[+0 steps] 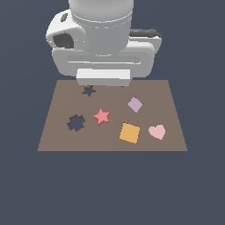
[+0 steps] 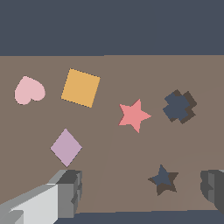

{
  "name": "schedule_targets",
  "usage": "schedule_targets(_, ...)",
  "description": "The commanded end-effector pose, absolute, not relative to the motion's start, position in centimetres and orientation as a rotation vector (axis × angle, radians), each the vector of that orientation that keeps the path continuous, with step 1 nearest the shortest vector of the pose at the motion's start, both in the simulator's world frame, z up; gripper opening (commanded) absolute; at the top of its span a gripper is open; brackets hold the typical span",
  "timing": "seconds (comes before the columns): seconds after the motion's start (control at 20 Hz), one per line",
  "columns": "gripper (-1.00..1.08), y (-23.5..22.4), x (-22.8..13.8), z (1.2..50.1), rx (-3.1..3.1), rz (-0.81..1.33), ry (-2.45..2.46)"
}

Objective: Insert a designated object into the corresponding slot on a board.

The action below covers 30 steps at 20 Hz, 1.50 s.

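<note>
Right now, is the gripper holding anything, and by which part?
Nothing. The gripper is open and empty; the red star lies free on the board.

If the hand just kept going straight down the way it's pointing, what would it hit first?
Probably bare board: the open hand points at brown surface between the lilac diamond and the star slot, though depth is unclear.

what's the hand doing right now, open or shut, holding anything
Hand: open, holding nothing. Its fingers stand wide apart above the board, and the red star lies free on the board.
</note>
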State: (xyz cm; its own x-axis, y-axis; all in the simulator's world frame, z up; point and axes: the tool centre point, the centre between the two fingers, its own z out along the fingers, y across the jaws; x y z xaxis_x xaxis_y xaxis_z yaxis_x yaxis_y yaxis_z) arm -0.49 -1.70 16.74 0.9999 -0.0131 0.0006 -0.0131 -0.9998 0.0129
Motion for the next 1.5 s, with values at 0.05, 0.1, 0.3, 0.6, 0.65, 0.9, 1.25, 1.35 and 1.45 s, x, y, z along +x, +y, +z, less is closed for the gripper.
schedule_targets(0.05, 1.0, -1.7, -0.5, 16.7, 3.129, 0.001, -0.019)
schedule_targets(0.1, 1.0, -1.7, -0.5, 16.7, 3.129, 0.001, -0.017)
schedule_targets(0.3, 1.0, -1.8, -0.5, 16.5, 3.129, 0.001, 0.015)
schedule_targets(0.6, 1.0, -2.0, -0.3, 15.9, 3.127, 0.001, 0.122)
schedule_targets(0.65, 1.0, -2.1, -0.3, 15.7, 3.127, 0.001, 0.147)
schedule_targets(0.9, 1.0, -2.4, 0.0, 14.7, 3.117, 0.001, 0.303)
schedule_targets(1.25, 1.0, -3.0, 0.5, 12.8, 3.074, 0.001, 0.609)
schedule_targets(1.35, 1.0, -3.2, 0.8, 12.2, 3.052, 0.002, 0.716)
schedule_targets(1.45, 1.0, -3.4, 1.0, 11.4, 3.024, 0.002, 0.83)
